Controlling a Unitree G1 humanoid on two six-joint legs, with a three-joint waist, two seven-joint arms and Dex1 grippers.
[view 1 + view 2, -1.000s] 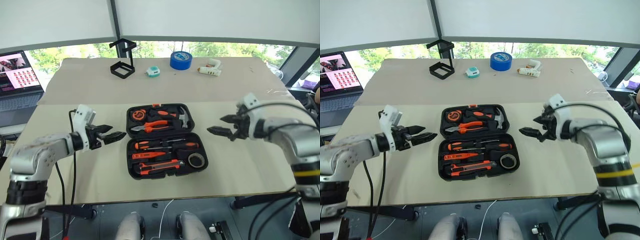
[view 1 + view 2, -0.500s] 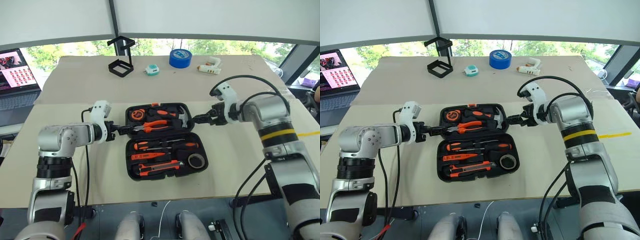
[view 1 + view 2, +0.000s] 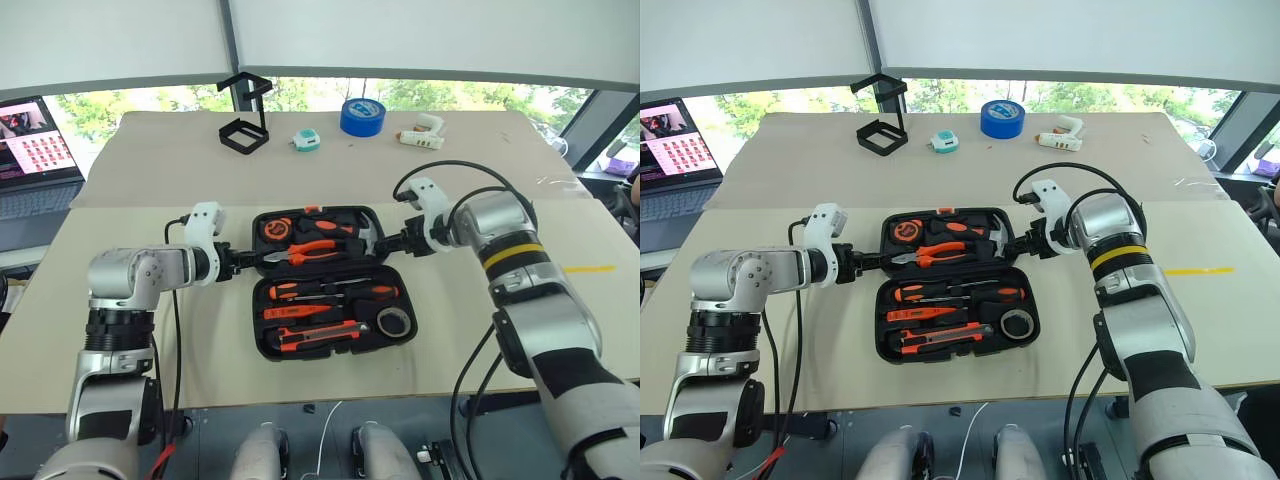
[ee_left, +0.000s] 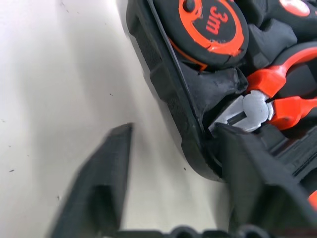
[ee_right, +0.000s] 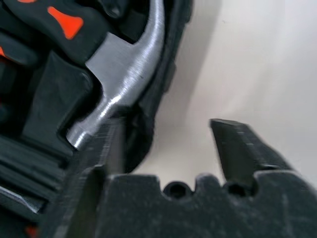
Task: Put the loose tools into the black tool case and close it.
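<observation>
The black tool case (image 3: pixel 262 345) lies open flat on the table. Its near half holds two orange-and-black screwdrivers (image 3: pixel 330 291), a slim orange tester pen (image 3: pixel 292 312), a utility knife (image 3: pixel 320 334) and a grey-black tape roll (image 3: pixel 394 321). The far half holds a tape measure (image 4: pixel 210 27), pliers (image 3: pixel 315 250) and a hammer (image 5: pixel 129 74). My left gripper (image 3: pixel 252 261) is at the far half's left edge, jaws open astride the rim (image 4: pixel 168 94). My right gripper (image 3: pixel 392 243) is at its right edge, jaws open astride the rim beside the hammer head.
At the table's far side stand a black wire-frame stand (image 3: pixel 243 125), a small teal item (image 3: pixel 306 142), a big blue tape roll (image 3: pixel 361 117) and a white glue gun (image 3: pixel 420 132). A laptop (image 3: pixel 35 150) sits off the table's left.
Both arms have swung inward from beside the case to the two ends of its far half. Their jaws have narrowed around the rim.
</observation>
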